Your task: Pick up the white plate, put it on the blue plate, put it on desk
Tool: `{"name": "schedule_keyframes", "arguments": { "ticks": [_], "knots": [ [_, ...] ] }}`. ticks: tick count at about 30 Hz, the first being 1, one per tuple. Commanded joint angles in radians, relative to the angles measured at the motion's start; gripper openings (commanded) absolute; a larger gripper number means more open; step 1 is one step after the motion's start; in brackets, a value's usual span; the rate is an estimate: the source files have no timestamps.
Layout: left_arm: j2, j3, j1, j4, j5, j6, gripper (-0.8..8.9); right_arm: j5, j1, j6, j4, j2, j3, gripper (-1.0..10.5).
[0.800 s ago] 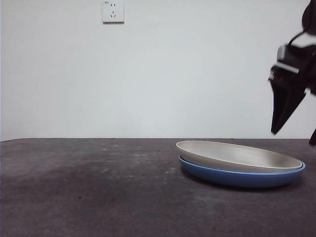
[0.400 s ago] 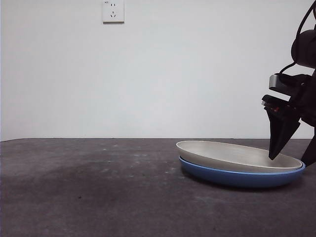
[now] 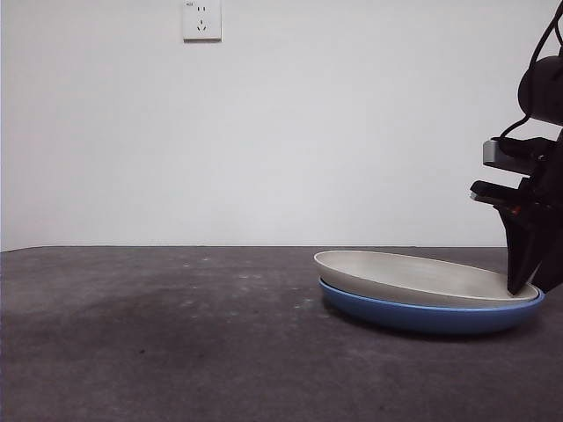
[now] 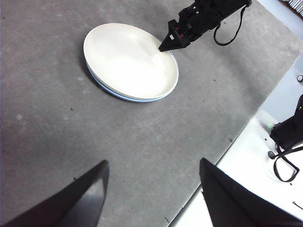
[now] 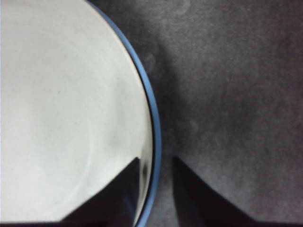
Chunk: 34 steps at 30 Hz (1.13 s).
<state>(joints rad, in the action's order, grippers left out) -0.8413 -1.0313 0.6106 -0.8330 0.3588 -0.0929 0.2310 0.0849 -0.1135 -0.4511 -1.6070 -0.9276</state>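
Observation:
The white plate (image 3: 422, 274) lies nested in the blue plate (image 3: 431, 316) on the desk (image 3: 176, 334), right of centre. My right gripper (image 3: 528, 286) is down at the stack's right edge. In the right wrist view it (image 5: 157, 161) is open and straddles the rim. One jaw is over the white plate (image 5: 61, 109); the other is over the desk, outside the blue plate's edge (image 5: 154, 118). My left gripper (image 4: 154, 163) hangs open and empty high over the desk, looking down on the white plate (image 4: 128, 61), the blue rim (image 4: 124, 97) and the right gripper (image 4: 163, 47).
A wall socket (image 3: 201, 19) sits high on the white wall behind. In the left wrist view the desk ends at a pale surface (image 4: 246, 184) with black cables (image 4: 284, 142) beside it. Bare desk stretches left of the plates.
The right gripper has come down from above the plates and shifted right, so its jaws now sit at the stack's right rim. The plates have not moved.

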Motion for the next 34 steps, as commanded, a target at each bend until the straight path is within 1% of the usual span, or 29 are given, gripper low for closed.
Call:
{"name": "schedule_keyframes", "arguments": {
  "ticks": [1, 7, 12, 17, 21, 23, 30, 34],
  "knots": [
    [-0.004, -0.009, 0.005, 0.01, 0.005, -0.005, 3.08, -0.004, 0.003, -0.014, 0.01, -0.021, -0.005, 0.2],
    [-0.004, -0.009, 0.005, 0.01, 0.005, -0.005, 3.08, -0.003, 0.003, -0.016, 0.01, -0.019, -0.005, 0.1],
    [-0.004, -0.009, 0.005, 0.01, 0.005, -0.005, 3.08, -0.003, 0.003, -0.035, 0.015, 0.007, -0.006, 0.1],
    [-0.004, -0.009, 0.005, 0.01, 0.005, -0.005, 3.08, 0.008, 0.003, -0.061, 0.021, 0.094, -0.006, 0.1],
    [-0.005, -0.009, 0.005, 0.01, 0.005, -0.005, 3.08, 0.058, 0.005, -0.084, 0.021, 0.177, -0.006, 0.1],
    [-0.004, -0.009, 0.005, 0.011, 0.005, -0.005, 3.08, 0.065, 0.009, -0.104, 0.022, 0.209, -0.008, 0.1],
    [-0.005, -0.009, 0.005, 0.011, 0.005, -0.005, 3.08, 0.068, 0.077, -0.153, 0.032, 0.249, -0.036, 0.1],
    [-0.004, -0.009, 0.005, 0.011, 0.005, -0.005, 3.08, 0.063, 0.145, -0.204, 0.088, 0.242, -0.036, 0.1]
  ]
}}
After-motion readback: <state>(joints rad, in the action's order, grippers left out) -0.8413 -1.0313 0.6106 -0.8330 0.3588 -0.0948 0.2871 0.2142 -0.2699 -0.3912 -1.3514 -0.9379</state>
